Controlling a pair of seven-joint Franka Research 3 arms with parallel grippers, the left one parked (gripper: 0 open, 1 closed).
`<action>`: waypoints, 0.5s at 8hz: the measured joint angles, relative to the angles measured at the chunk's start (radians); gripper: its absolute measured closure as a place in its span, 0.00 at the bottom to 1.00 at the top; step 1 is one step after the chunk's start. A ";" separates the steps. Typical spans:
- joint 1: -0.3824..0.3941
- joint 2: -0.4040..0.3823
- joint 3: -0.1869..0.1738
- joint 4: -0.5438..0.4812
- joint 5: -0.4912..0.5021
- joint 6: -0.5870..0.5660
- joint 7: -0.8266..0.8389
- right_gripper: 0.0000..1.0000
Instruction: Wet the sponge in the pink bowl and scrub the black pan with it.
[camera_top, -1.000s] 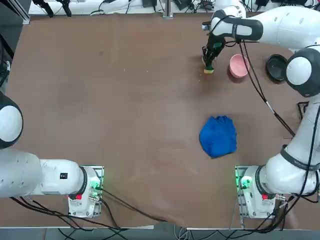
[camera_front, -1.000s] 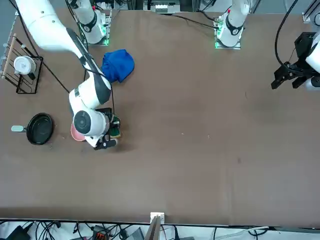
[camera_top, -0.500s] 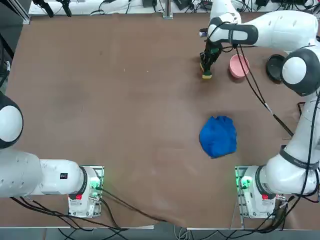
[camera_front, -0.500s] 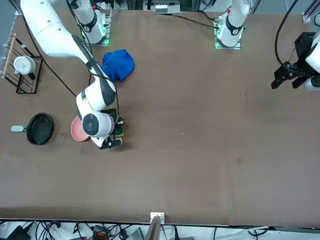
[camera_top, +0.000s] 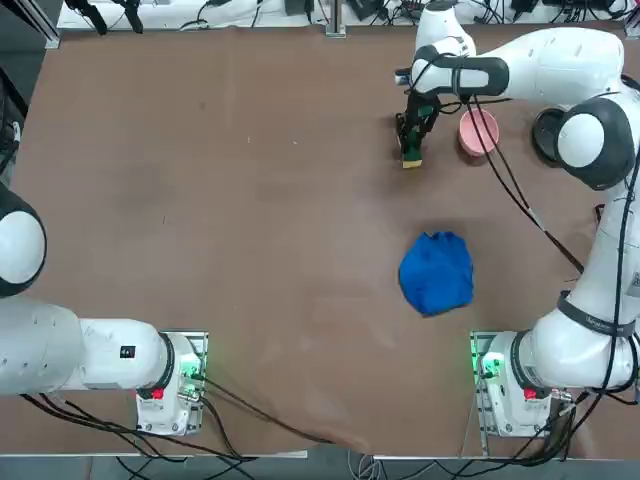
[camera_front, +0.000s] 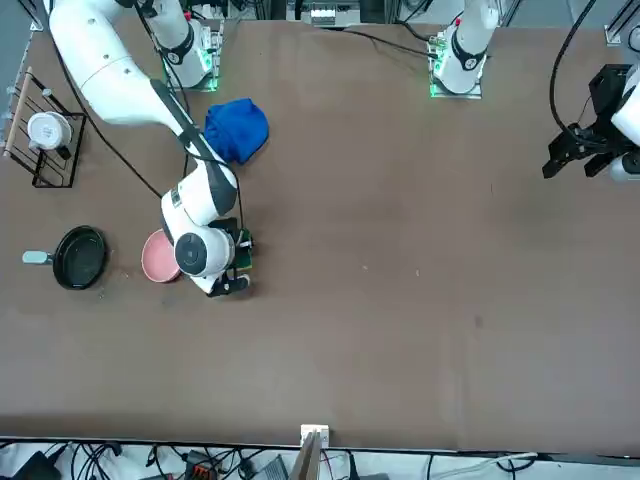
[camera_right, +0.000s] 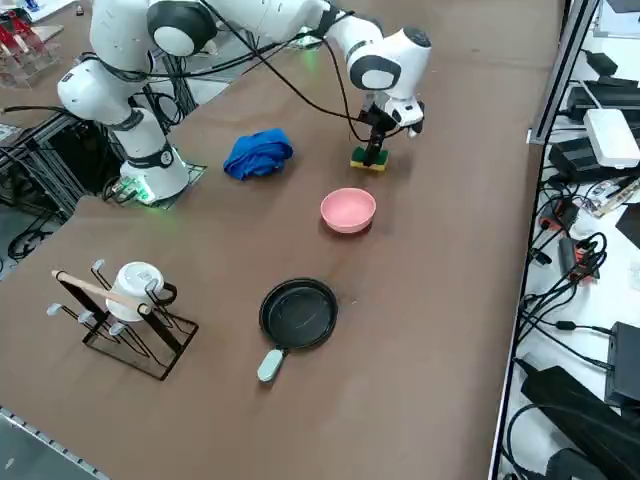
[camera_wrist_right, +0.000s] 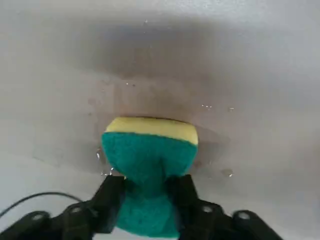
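Clearly the sponge is pinched at its waist between the fingers of the right gripper, standing on the table just beside the pink bowl. Being soft and light, it is best gripped across the middle.

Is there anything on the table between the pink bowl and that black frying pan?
No. In the right side view, only bare table separates the pink bowl from the black pan.
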 joint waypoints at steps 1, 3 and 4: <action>0.000 0.002 -0.001 0.000 -0.009 0.001 0.001 0.20; -0.002 -0.010 -0.002 0.021 -0.017 0.004 0.001 0.00; -0.006 -0.043 -0.003 0.034 -0.019 -0.003 0.001 0.00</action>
